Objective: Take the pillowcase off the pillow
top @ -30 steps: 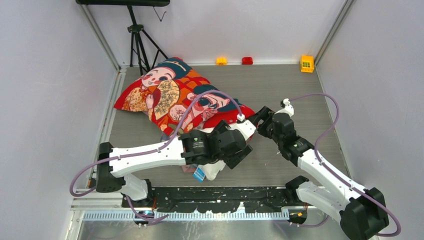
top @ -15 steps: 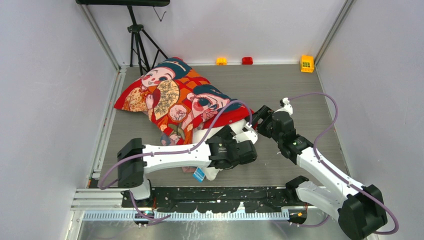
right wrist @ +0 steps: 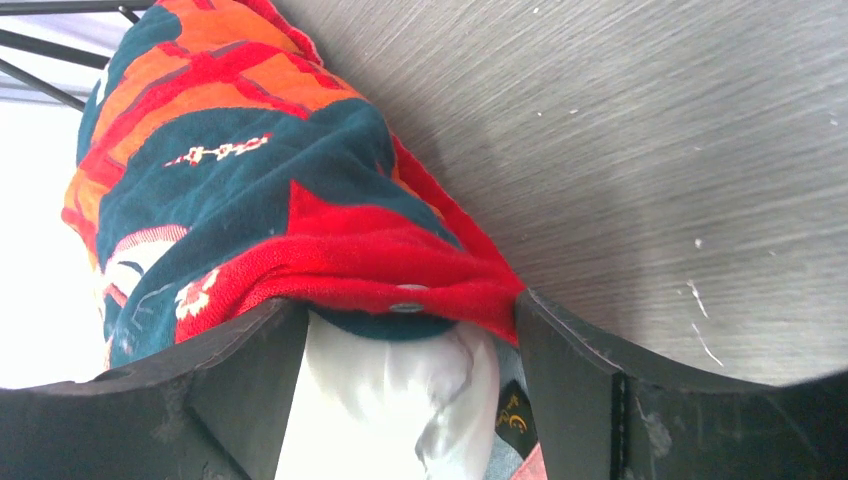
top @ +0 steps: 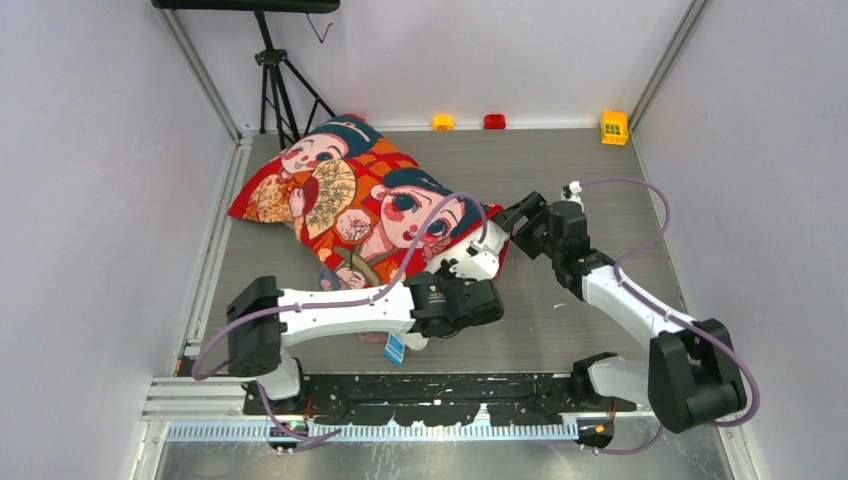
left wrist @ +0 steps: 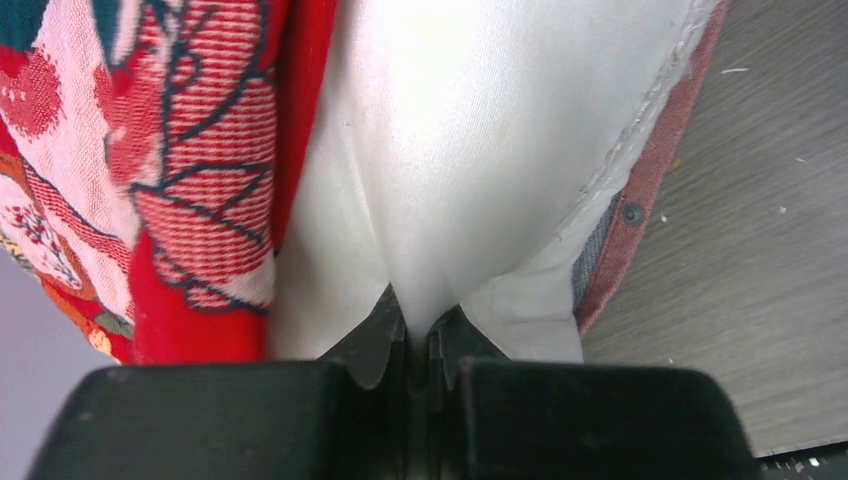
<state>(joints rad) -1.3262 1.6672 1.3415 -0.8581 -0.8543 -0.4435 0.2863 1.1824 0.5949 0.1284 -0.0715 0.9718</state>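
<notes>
The red printed pillowcase (top: 340, 190) lies slantwise on the table, its open end toward my arms. The white pillow (left wrist: 470, 130) bulges out of that end, and its blue tag (top: 396, 349) shows near the front edge. My left gripper (left wrist: 422, 340) is shut on a pinch of the pillow's white fabric, with the pillowcase (left wrist: 200, 180) to its left; from above, the left gripper (top: 485, 255) sits at the case's near right corner. My right gripper (right wrist: 410, 340) is open, its fingers on either side of the pillowcase's red hem (right wrist: 400, 280) and the pillow's white corner (right wrist: 390, 400). From above, the right gripper (top: 513, 215) is at that corner.
A black tripod (top: 275, 85) stands at the back left. Three toy bricks line the far edge: yellow (top: 442, 122), red (top: 494, 121) and yellow-green (top: 614, 126). Bare grey tabletop (top: 580, 170) lies right of the pillow. Walls close in on both sides.
</notes>
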